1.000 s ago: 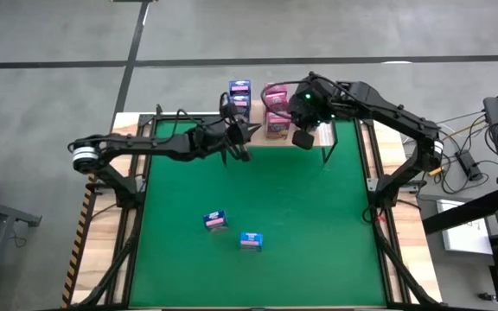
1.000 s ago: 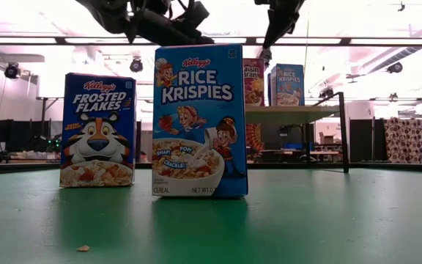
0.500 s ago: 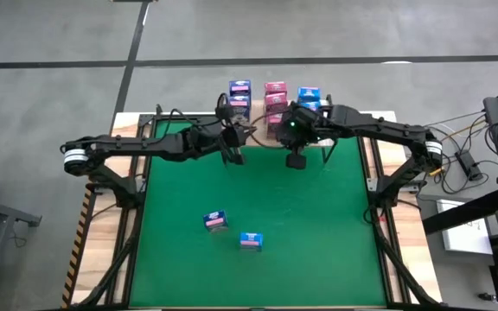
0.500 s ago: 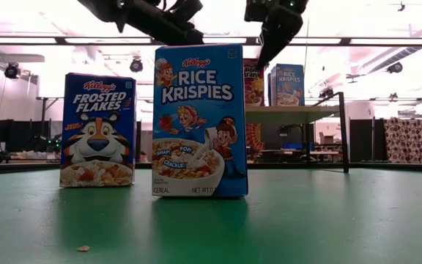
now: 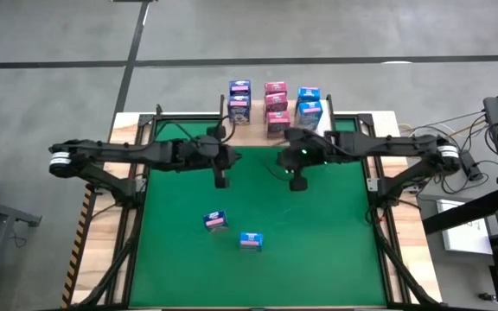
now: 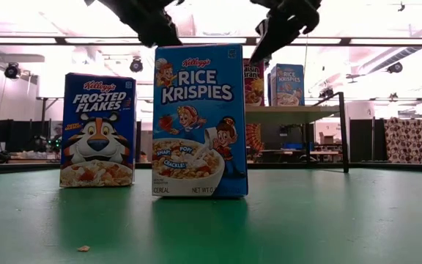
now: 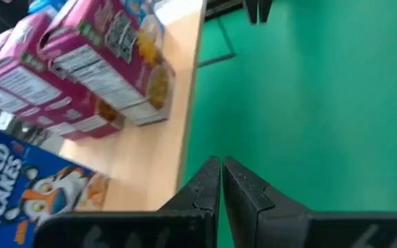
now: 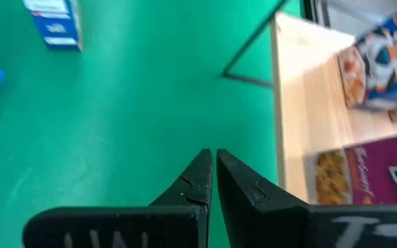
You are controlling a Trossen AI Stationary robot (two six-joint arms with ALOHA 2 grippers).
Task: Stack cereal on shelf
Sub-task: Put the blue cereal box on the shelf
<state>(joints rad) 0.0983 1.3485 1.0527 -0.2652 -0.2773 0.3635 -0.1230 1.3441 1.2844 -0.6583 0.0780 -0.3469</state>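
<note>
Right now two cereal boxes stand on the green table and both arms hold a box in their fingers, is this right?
Not quite. Frosted Flakes and Rice Krispies stand on the green table, but the wrist views show both arms' fingers shut on nothing.

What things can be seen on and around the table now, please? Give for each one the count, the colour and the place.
Cereal boxes on the shelf: at least six in three short rows, dark blue at left, pink in the middle, light blue at right; far edge of the table.
Frosted Flakes box: one, dark blue, standing on the green mat.
Rice Krispies box: one, light blue, standing on the mat, nearer the low camera.
Shelf: one, light wood on black legs, far edge.
Table: one, green mat in a wooden frame.
Left gripper: one, black, shut, empty, above the mat.
Right gripper: one, black, shut, empty, above the mat.
</note>
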